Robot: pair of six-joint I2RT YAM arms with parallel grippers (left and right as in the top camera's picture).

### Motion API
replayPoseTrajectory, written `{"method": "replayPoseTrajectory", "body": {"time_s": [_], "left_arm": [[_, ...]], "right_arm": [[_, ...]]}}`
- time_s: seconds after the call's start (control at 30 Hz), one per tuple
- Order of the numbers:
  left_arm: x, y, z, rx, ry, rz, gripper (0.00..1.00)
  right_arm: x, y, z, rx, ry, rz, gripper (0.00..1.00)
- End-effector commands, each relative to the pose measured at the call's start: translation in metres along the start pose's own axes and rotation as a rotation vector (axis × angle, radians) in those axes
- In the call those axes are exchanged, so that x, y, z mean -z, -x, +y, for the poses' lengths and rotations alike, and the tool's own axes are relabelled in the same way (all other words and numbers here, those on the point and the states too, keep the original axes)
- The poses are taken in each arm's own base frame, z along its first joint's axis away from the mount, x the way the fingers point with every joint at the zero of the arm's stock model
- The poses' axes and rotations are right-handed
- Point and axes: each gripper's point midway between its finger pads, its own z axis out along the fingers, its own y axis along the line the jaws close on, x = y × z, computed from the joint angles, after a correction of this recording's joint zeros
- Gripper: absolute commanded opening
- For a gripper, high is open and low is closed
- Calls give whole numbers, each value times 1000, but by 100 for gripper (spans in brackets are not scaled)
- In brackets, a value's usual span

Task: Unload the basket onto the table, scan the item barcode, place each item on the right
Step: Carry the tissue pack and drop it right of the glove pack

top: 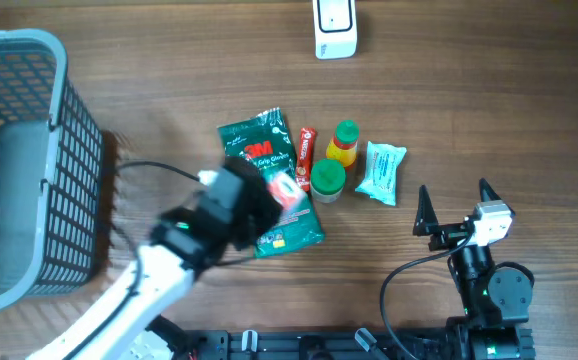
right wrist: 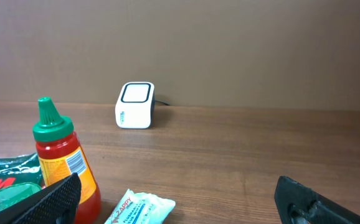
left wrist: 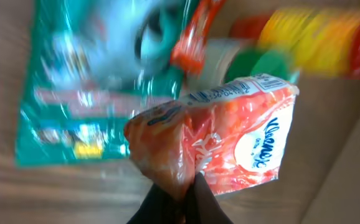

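Left wrist view shows you the left gripper [left wrist: 183, 198] pinching a corner of the orange tissue pack [left wrist: 236, 140]. Your right gripper [top: 456, 208] stands wide open, at the near right.

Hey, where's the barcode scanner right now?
In the overhead view, the white barcode scanner stands at the top, just right of centre, well beyond the red sauce bottle.
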Motion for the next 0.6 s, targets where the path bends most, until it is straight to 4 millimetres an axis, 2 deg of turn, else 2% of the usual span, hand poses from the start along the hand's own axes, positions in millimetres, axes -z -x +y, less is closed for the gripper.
{"method": "replayPoseTrajectory", "body": {"time_s": [0.0,0.1,0.2,0.27,0.33,0.37,0.47,0.5,0.53,0.57], "left_arm": [[-36,-31,-7,-6,32,-25,4],[-63,-53,-21,-108,3,-36,4],[-87,-68,-11,-159,51,-37,4],[-97,-72,-1,-229,92,-25,5],[-97,-71,-4,-289,78,-25,14],[-95,-71,-14,-344,42,-30,30],[-81,-67,-46,-495,-63,-67,61],[-71,-59,-58,-542,-87,-110,77],[-62,-52,-68,-577,-97,-151,84],[-42,-36,-84,-628,-108,-228,88]], "right_arm": [[0,2,-1,11,-3,-9,100],[0,2,-1,11,-3,-9,100],[0,2,-1,11,-3,-9,100],[0,2,-1,11,-3,-9,100],[0,2,-1,11,-3,-9,100],[0,2,-1,11,-3,-9,100],[0,2,-1,11,-3,-9,100],[0,2,-1,11,-3,-9,100],[0,2,-1,11,-3,-9,100],[0,2,-1,11,-3,-9,100]]}}
